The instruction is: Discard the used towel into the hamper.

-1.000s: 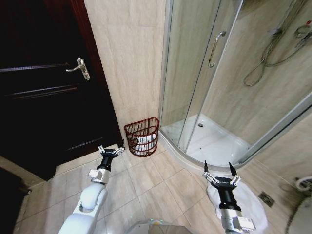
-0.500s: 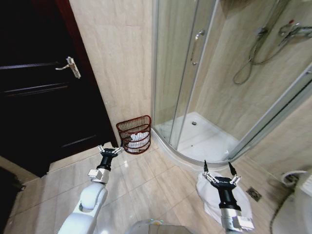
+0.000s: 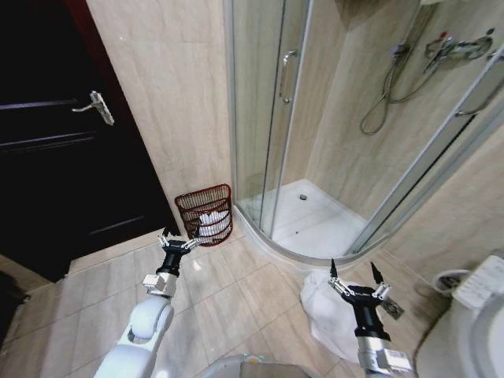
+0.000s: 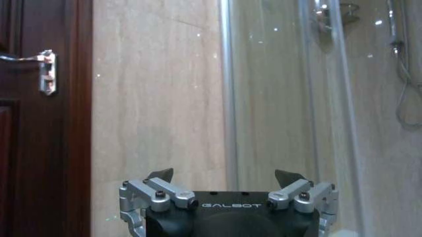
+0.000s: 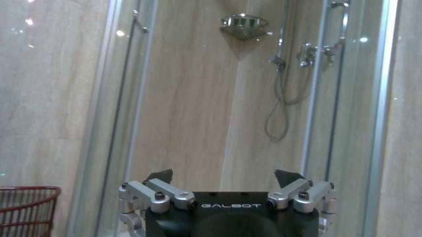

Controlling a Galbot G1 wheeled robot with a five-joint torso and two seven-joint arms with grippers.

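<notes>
your head camera had swung since the earlier frames, so the whole scene sat further left; nothing in the room itself had moved. the hamper (image 3: 205, 216) stood on the tiled floor against the wall, between the dark door (image 3: 55, 157) and the shower enclosure (image 3: 315, 142), with white cloth inside it. a white towel (image 3: 327, 311) lay on the floor just beside your right gripper (image 3: 358, 279), fingers spread and empty. your left gripper (image 3: 178, 242) hung near the hamper, fingers likewise spread, holding nothing.
</notes>
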